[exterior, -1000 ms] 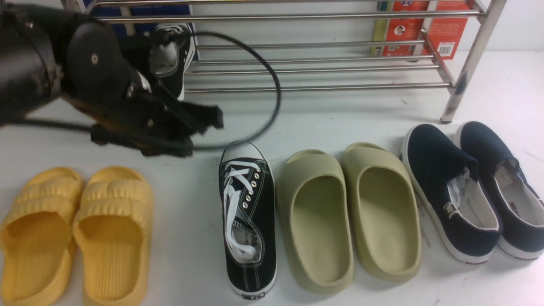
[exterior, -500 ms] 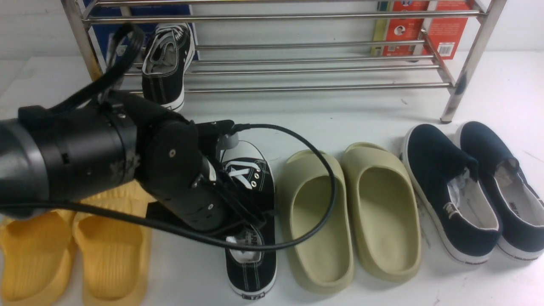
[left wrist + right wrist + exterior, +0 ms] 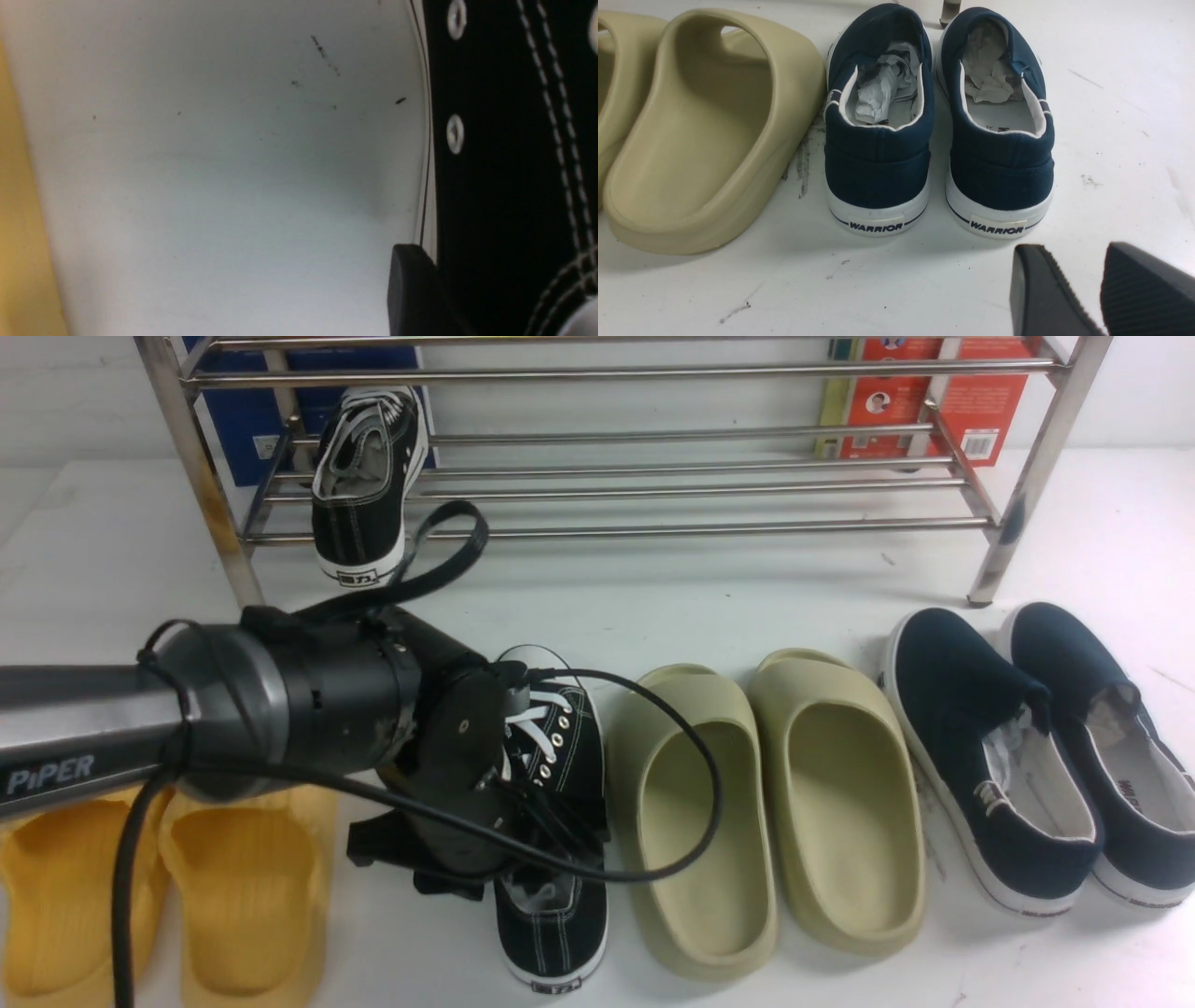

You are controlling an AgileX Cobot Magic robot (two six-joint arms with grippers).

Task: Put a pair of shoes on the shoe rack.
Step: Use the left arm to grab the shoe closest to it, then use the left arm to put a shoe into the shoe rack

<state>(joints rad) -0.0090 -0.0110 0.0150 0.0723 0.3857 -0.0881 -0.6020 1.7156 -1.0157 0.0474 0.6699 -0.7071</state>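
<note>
One black sneaker (image 3: 366, 476) stands on the steel shoe rack's (image 3: 691, 530) lower shelf at the left, heel toward me. The other black sneaker (image 3: 557, 933) lies on the white table, toe toward the rack. My left gripper (image 3: 534, 859) is down over this sneaker's opening, its fingertips hidden behind the wrist. In the left wrist view one black finger (image 3: 411, 289) rests against the sneaker's white sole edge beside its black side wall (image 3: 490, 163); the other finger is not visible. My right gripper (image 3: 1083, 280) is open and empty just above the table, on the near side of the navy slip-ons.
Yellow slides (image 3: 243, 887) lie left of the sneaker, partly under my left arm. Olive-green slides (image 3: 775, 803) lie right of it, then navy slip-ons (image 3: 1027, 756), also in the right wrist view (image 3: 934, 140). Blue (image 3: 238, 439) and red (image 3: 920, 401) boxes stand behind the rack.
My left arm swung back from the rack, where the first sneaker stays, and came down over the second sneaker on the table. It is now lower and more level than half a second ago.
</note>
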